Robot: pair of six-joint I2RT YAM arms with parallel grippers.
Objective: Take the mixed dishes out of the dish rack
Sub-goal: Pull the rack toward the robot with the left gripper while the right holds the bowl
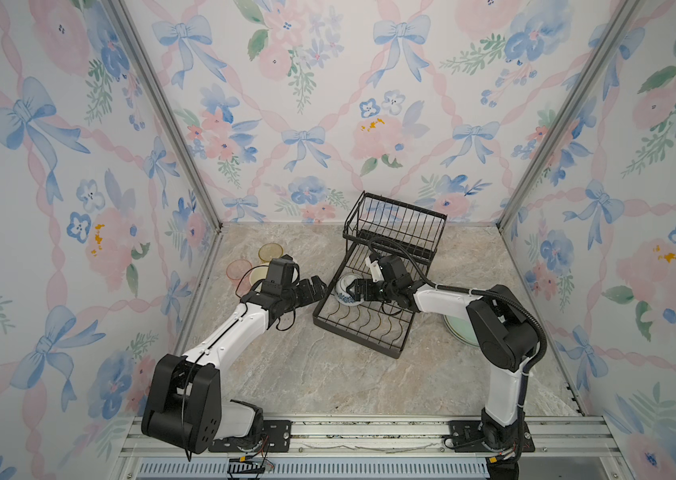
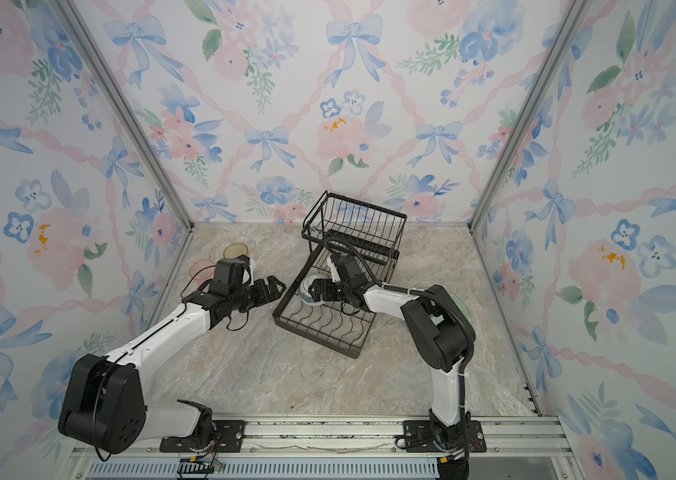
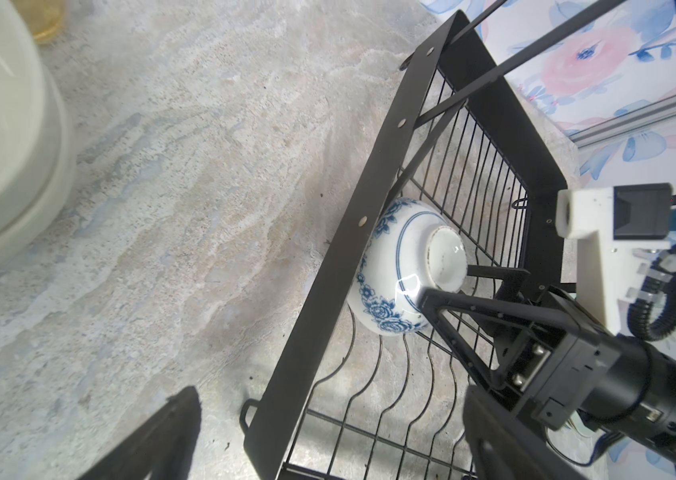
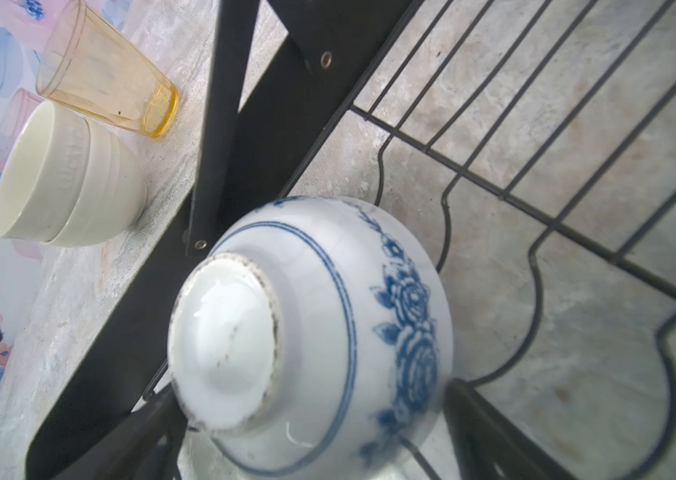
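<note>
Our right gripper point(image 1: 356, 289) has its fingers wide on either side of the blue-and-white patterned bowl point(image 4: 328, 324), which lies upturned and tilted against the left wall in the lower tray of the dish rack point(image 3: 328, 274). We should close across the bowl's body, not its slick foot, then lift clear of wall and wires. Our left gripper point(image 1: 317, 289) hangs wide and empty just left of the rack.

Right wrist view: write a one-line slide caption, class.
Overturned blue-and-white patterned ceramic bowl in black wire dish rack; stacked cream bowls and translucent yellow tumbler stand outside.
</note>
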